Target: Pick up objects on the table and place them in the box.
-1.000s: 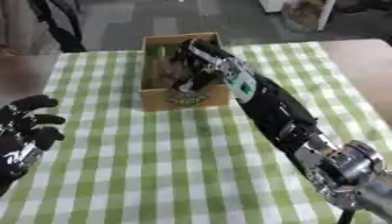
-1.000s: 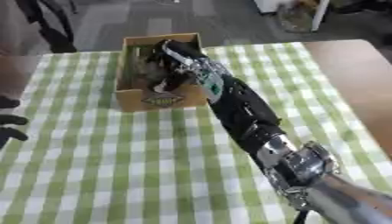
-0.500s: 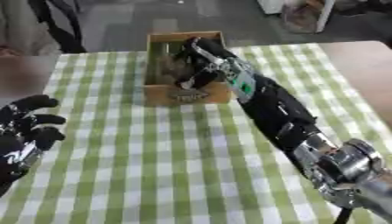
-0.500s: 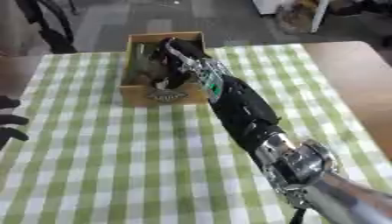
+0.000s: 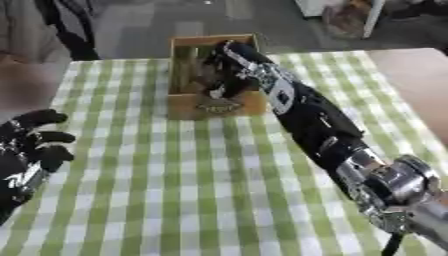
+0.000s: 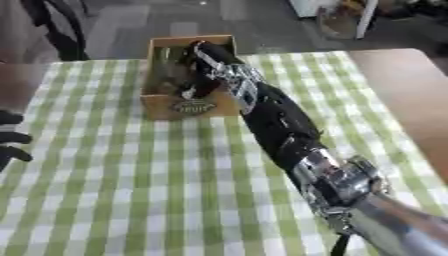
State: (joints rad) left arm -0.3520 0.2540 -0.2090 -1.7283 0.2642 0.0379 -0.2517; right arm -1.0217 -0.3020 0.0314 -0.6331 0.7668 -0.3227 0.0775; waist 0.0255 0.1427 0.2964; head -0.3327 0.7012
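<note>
A small wooden box (image 5: 217, 106) with a label on its front wall stands at the far middle of the green-checked table (image 5: 201, 190). My right arm stretches across the table to it, and my right hand (image 5: 229, 70) reaches down inside the box, hiding most of the inside. Some dim, greenish contents (image 6: 168, 75) show in the box's left part; I cannot make out what they are or whether the hand holds anything. At the lower left edge my left hand (image 5: 28, 145) rests open above the table, fingers spread and holding nothing.
The table's bare brown top (image 5: 411, 85) shows beyond the cloth on the right. Chair legs (image 5: 74, 30) and a floor lie behind the far edge. A brown blurred shape (image 5: 22, 85) sits at the far left.
My right hand stays inside the box, at about the same depth. The whole picture has shifted a little, so the camera has moved. The left hand has not moved.
</note>
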